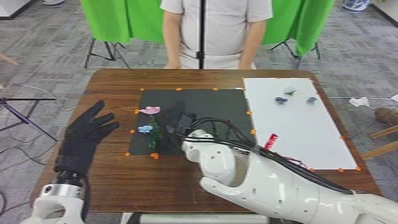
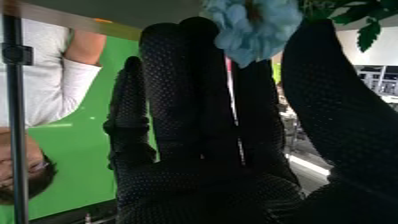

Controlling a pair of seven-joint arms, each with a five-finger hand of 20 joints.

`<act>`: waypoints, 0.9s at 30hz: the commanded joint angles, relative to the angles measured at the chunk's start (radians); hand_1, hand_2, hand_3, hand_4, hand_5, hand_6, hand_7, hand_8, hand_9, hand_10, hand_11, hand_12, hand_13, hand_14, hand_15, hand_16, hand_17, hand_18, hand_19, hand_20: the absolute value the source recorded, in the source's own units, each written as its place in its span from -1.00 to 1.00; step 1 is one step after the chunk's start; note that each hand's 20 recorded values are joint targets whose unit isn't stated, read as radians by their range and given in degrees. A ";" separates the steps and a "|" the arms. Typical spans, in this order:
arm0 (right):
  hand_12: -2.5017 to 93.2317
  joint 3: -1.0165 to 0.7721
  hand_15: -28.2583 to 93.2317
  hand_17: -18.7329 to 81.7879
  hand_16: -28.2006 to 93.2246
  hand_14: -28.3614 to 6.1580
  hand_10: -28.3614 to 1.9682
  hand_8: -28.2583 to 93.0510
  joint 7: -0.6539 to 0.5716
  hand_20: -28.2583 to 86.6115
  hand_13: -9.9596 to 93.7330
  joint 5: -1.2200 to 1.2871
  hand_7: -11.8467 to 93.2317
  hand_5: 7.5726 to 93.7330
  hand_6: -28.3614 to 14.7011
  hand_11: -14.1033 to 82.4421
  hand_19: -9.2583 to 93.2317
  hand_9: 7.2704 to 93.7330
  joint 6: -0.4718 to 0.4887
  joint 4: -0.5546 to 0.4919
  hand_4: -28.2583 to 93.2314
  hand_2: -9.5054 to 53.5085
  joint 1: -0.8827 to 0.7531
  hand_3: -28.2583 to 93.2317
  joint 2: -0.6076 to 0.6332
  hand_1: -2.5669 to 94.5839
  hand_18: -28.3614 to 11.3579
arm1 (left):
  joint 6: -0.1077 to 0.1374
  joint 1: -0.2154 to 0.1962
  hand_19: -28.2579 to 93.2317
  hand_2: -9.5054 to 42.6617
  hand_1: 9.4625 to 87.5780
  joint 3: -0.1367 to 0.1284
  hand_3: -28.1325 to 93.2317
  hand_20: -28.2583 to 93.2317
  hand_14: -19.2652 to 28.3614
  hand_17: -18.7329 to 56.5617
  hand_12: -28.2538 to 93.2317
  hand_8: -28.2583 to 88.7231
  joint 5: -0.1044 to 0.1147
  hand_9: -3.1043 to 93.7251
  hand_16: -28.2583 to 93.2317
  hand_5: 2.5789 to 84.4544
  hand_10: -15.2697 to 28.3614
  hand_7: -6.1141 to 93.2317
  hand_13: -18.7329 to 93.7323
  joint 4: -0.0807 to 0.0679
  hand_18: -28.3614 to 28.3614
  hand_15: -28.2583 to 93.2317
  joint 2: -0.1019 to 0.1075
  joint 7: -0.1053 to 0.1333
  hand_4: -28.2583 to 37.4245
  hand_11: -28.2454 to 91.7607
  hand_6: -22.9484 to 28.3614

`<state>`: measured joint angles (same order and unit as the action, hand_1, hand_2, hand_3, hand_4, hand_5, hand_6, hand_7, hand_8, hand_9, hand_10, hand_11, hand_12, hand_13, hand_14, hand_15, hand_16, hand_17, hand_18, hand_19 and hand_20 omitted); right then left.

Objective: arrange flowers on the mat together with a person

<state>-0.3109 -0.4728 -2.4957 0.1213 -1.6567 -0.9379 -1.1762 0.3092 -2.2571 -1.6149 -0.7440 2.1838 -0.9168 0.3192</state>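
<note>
Treat the blue flower (image 1: 145, 129), at the left edge of the black mat (image 1: 218, 100), as probably light, soft and easily crushed, best held by the green stem (image 1: 154, 143) near the mat's near edge. Over the mat, note the right hand (image 2: 213, 185) with fingers straight and slightly parted, thumb well away, petal contact or any hold on the blue flower impossible to tell; left of the mat, the left hand (image 1: 81, 137), spread and empty.

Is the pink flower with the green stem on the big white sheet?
No, the pink flower is on the flat black mat, near its left edge.
</note>
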 commanded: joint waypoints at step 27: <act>-0.57 -0.457 0.56 -0.32 -0.32 -0.20 -0.15 -0.74 -0.045 0.13 0.22 0.357 -0.48 0.15 0.31 0.04 0.57 0.22 -0.060 -0.293 -0.99 -1.00 -0.162 0.72 0.116 -0.22 -0.71 | 0.019 -0.028 0.31 -0.49 -0.59 -0.003 0.78 -0.22 0.92 -0.71 -0.37 -0.67 0.013 -0.18 -0.64 -0.21 0.53 -0.64 -0.16 0.004 0.93 0.22 -0.003 0.017 -0.88 -0.14 0.10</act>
<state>-0.5413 -0.4907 -2.3291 0.1266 -1.8089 -0.9920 -1.1608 0.3145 -2.2663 -1.6126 -0.7359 2.1855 -0.9084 0.3345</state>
